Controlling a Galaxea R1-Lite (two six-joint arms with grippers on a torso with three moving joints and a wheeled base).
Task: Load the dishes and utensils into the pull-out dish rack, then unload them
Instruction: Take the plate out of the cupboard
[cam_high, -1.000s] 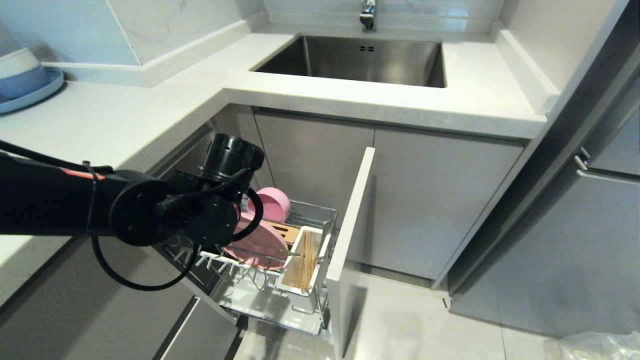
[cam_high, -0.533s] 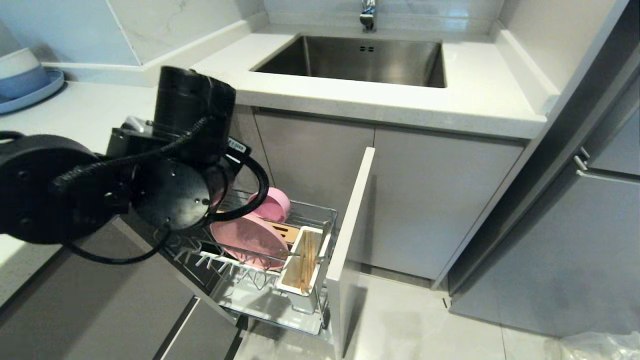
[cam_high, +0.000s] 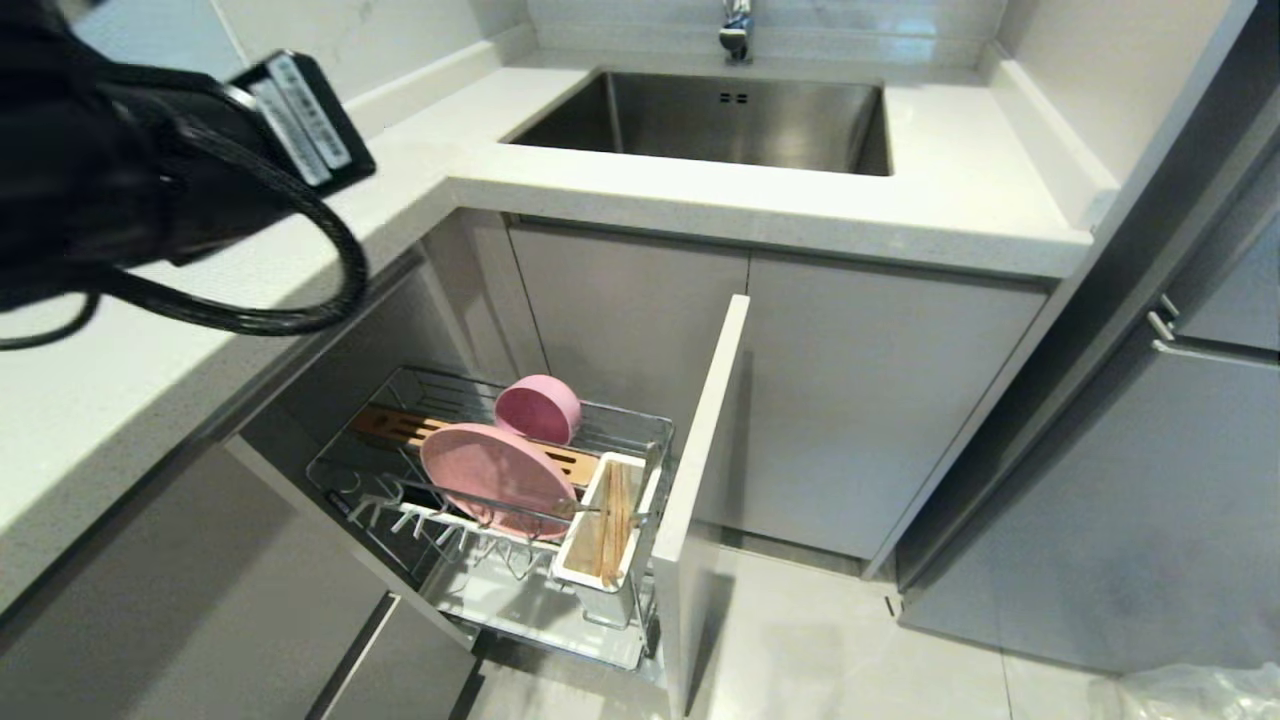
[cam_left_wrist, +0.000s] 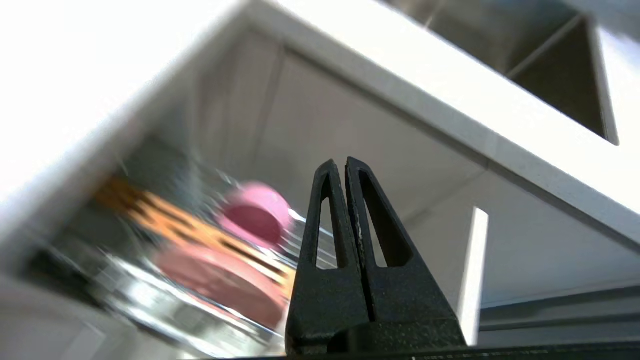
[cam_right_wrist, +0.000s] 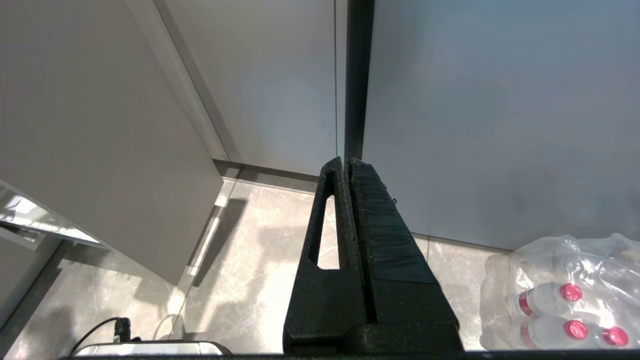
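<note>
The pull-out dish rack (cam_high: 640, 425) stands drawn out of the lower cabinet. The pink plate (cam_high: 497, 478) leans on edge in its prongs, and the pink bowl (cam_high: 540, 408) rests on its side behind, by the wooden bar (cam_high: 400, 425). Light-wood chopsticks (cam_high: 610, 520) stand in the white utensil holder (cam_high: 590, 570). My left arm (cam_high: 120, 170) is high at the upper left, over the counter. Its gripper (cam_left_wrist: 345, 162) is shut and empty, well above the blurred bowl (cam_left_wrist: 257, 220) and plate (cam_left_wrist: 220, 282). My right gripper (cam_right_wrist: 346, 161) hangs shut over the floor.
The rack's door front (cam_high: 700, 480) juts out toward the floor. A steel sink (cam_high: 720, 115) with a tap (cam_high: 735, 25) sits in the white countertop (cam_high: 200, 250). A tall grey cabinet (cam_high: 1150, 450) stands at the right. A pack of bottles (cam_right_wrist: 565, 300) lies on the floor.
My left arm has risen from beside the plate in the rack to the upper left above the counter, wrist rolling. Plate, bowl and chopsticks stay in the rack.
</note>
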